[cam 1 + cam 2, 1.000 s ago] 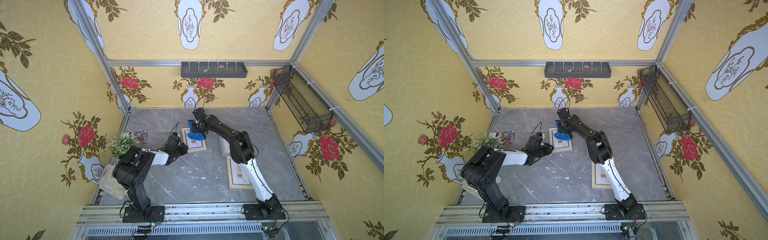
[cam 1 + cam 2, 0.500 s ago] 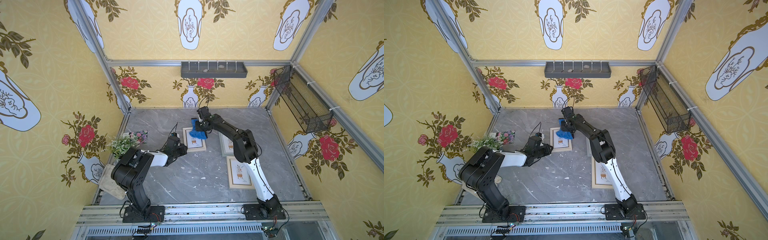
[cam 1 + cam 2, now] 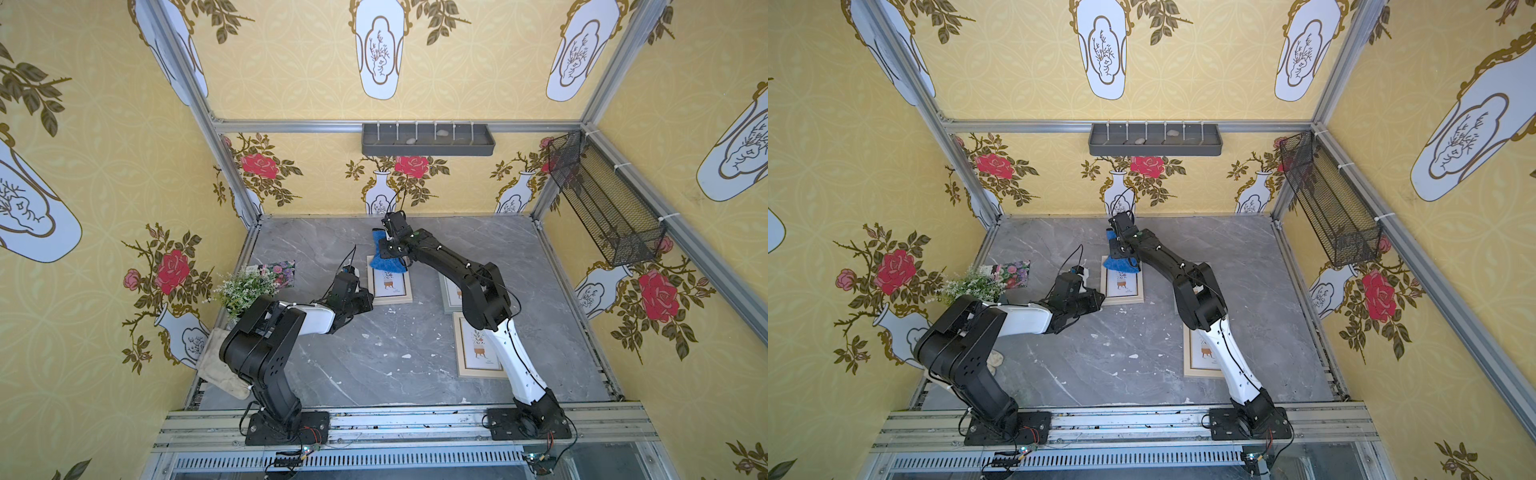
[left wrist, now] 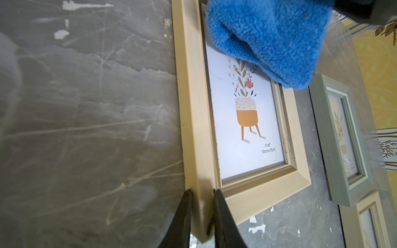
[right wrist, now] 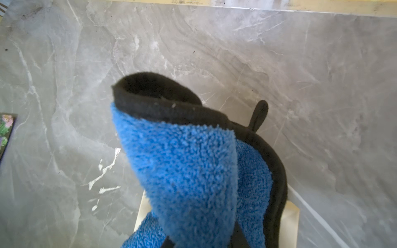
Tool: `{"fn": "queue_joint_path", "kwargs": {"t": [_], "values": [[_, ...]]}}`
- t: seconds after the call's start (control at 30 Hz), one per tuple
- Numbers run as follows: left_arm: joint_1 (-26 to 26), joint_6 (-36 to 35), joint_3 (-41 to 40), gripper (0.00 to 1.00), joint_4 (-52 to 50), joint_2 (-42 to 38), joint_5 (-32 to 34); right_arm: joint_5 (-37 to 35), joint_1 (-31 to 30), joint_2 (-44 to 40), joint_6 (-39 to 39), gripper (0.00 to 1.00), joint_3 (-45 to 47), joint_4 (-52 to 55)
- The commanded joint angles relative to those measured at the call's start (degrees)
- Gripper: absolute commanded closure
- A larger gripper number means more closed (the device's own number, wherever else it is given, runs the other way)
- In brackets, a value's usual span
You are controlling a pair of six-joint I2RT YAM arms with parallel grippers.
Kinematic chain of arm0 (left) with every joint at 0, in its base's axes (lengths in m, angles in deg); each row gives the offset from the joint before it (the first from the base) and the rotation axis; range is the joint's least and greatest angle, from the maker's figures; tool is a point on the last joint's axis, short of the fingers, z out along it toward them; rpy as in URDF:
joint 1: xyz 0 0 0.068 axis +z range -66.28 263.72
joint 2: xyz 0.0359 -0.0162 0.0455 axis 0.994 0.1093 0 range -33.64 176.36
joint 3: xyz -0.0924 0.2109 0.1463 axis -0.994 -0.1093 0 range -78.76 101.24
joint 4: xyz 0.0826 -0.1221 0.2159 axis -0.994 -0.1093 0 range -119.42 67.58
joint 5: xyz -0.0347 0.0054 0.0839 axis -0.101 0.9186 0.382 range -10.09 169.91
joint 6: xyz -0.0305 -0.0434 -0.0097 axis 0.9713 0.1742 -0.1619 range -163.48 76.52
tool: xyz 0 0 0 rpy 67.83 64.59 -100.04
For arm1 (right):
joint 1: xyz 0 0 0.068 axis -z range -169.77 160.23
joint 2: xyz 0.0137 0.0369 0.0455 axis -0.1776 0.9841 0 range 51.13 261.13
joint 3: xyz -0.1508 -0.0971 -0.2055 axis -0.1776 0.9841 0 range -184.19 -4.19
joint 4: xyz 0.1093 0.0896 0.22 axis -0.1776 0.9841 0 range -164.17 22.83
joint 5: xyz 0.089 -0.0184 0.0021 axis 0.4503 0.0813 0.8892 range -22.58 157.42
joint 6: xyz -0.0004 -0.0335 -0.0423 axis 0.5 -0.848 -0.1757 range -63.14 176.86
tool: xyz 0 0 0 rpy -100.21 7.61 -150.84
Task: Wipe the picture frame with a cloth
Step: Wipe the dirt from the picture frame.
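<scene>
Beige wooden picture frame (image 4: 191,107) holding a potted-plant print is lying flat on the grey marble-look tabletop (image 3: 374,353), mid-table toward the back wall. Left gripper (image 4: 203,191) is pinching the frame's side rail at one corner, a finger on each side. Right gripper (image 3: 392,249) is clenching the plush bright-blue microfibre cloth (image 5: 189,171) with black edge trim. The bunched cloth is hanging onto the frame's far end, covering the print's top. Grey-green frame (image 4: 335,139) is sitting just beside.
</scene>
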Motion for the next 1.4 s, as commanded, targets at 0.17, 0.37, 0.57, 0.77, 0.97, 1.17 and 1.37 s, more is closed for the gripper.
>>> {"fn": "queue_joint_path", "kwargs": {"t": [0.17, 0.37, 0.57, 0.77, 0.97, 1.17, 1.37], "values": [[-0.1, -2.5, -1.1, 0.81, -28.5, 2.0, 1.5, -1.1, 2.3, 2.9, 1.1, 0.8, 0.7, 1.1], [-0.2, -2.4, 1.2, 0.76, -29.6, 0.6, 1.4, -0.4, 3.5, -3.3, 1.2, 0.8, 9.9, -2.2], [-0.1, -2.7, 7.9, 0.64, -30.8, 0.6, 0.3, 0.0, 0.0, -2.1, 2.3, 0.8, 10.8, -2.8], [-0.1, -4.0, 12.0, 0.57, -31.4, 3.1, -0.3, 0.4, 0.0, -2.6, 4.0, 0.8, 12.0, -3.5], [0.1, -3.2, 12.3, 0.52, -29.4, 2.4, -0.7, 0.3, 0.1, -2.8, 4.6, 0.8, 13.1, -4.0], [1.0, -1.0, 13.3, 0.49, -28.1, 0.2, 0.4, 0.1, 0.0, -3.7, 5.7, 0.81, 14.6, -4.7], [1.6, -0.7, 15.1, 0.46, -26.6, 0.8, -1.3, 0.0, -0.2, -4.4, 6.6, 0.82, 15.6, -5.2]]}}
